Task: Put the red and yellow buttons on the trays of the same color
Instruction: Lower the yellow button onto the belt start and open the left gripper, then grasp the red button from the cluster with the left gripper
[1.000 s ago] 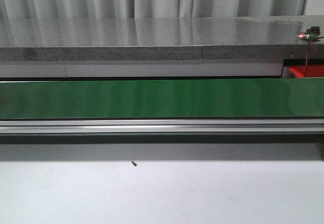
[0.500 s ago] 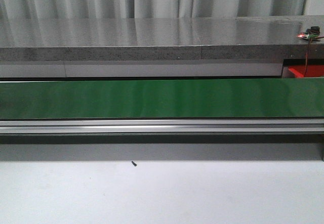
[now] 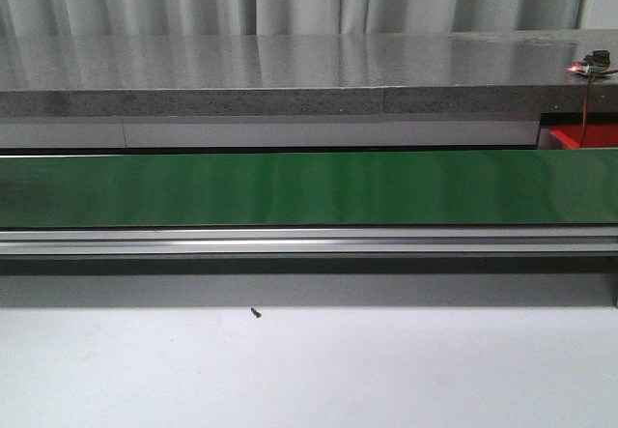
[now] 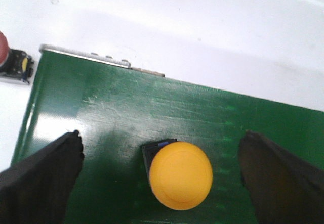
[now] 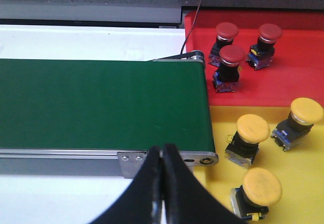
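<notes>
A yellow button (image 4: 180,176) stands on the green belt (image 4: 152,113), midway between the wide-open fingers of my left gripper (image 4: 163,137), touching neither. A red button (image 4: 3,48) lies off the belt's end at the picture's edge. My right gripper (image 5: 163,150) is shut on nothing, hovering at the belt's (image 5: 101,102) other end. Beyond that end, the red tray (image 5: 304,77) holds three red buttons (image 5: 233,55), and a yellow tray (image 5: 304,183) next to it holds three yellow buttons (image 5: 253,128). Neither gripper shows in the front view.
The long green belt (image 3: 309,188) runs across the front view on an aluminium frame (image 3: 309,242). A grey stone counter (image 3: 290,71) stands behind it, with a corner of the red tray (image 3: 589,136) at far right. A small dark screw (image 3: 256,312) lies on the white table.
</notes>
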Controlling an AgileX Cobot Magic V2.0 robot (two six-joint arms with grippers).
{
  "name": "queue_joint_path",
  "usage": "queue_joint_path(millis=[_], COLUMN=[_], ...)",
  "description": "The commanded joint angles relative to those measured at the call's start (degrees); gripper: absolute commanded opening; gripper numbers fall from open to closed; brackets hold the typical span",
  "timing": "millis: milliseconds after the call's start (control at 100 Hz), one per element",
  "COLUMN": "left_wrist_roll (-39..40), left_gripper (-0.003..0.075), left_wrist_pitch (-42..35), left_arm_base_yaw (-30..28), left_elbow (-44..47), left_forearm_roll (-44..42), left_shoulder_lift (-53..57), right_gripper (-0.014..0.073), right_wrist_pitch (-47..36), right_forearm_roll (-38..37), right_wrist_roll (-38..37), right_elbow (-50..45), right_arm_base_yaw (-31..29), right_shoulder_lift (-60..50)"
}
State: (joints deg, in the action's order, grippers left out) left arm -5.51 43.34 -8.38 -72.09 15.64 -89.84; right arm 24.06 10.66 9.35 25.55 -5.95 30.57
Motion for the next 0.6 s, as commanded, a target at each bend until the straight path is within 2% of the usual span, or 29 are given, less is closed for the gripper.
queue_joint_path(millis=[0,370,590], left_wrist_roll=[-0.20,0.54,1.20], left_gripper=[0.0583,0.0574,0.0573], left_wrist_pitch=[-3.33,-4.08,-5.79], left_arm_base_yaw=[-1.03,-13.16,-15.86], left_elbow=[-1.33,-1.69,-2.43], left_forearm_roll=[0.08,-0.87,-0.64], left_shoulder_lift=[3.78,1.88,-2.42], right_gripper=[-0.0118,-0.0118,-0.0118], right_wrist_pitch=[-4.49,-4.40,-4.40], right_forearm_roll=[0.44,0.57,0.57], right_wrist_roll=[0.14,0.14,0.14], right_elbow=[1.36,1.36,1.36], right_arm_base_yaw=[-0.04,-0.04,-0.04], right_shoulder_lift=[-0.11,-0.11,-0.11])
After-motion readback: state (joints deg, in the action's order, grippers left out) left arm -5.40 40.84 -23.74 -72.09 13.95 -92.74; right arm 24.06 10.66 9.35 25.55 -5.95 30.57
